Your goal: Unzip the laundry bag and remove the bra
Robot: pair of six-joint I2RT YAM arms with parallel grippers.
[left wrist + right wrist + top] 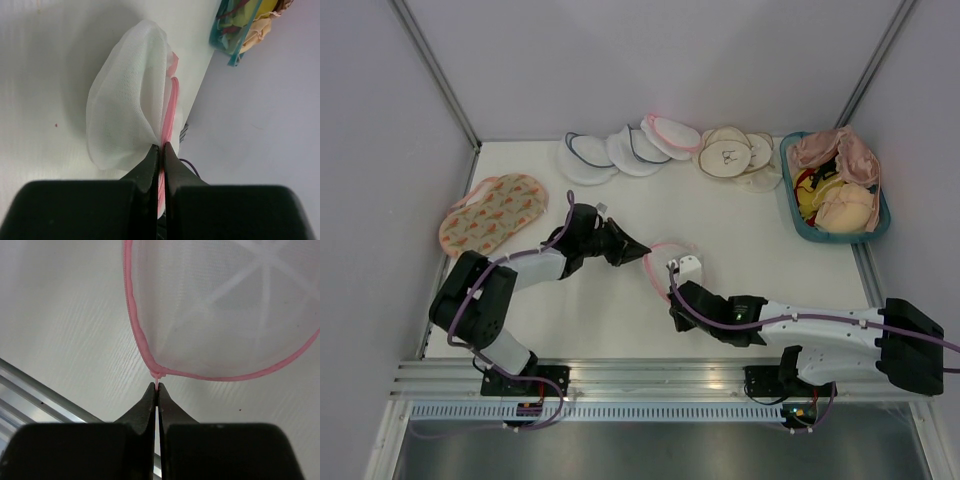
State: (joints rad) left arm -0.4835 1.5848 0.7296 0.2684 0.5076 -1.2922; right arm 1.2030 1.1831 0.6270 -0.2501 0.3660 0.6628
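The laundry bag (658,262), white mesh with pink zipper trim, is held up above the table's middle between both grippers. My left gripper (642,252) is shut on its pink edge; in the left wrist view the bag (125,110) bulges up from the closed jaws of that gripper (162,146). My right gripper (672,290) is shut on the small pink zipper pull (158,379) at the bag's near rim. In the right wrist view it (158,387) sits just below the bag's mesh (225,305). Pale shapes show through the mesh. The bra does not show clearly.
A teal basket (794,205) at the back right holds peach-pink bras and a yellow item. White pouches with dark blue trim (605,152), a pink-trimmed pouch (670,133) and cream round cups (730,152) line the back. An orange floral bag (495,212) lies left. A metal rail (30,390) runs along the near edge.
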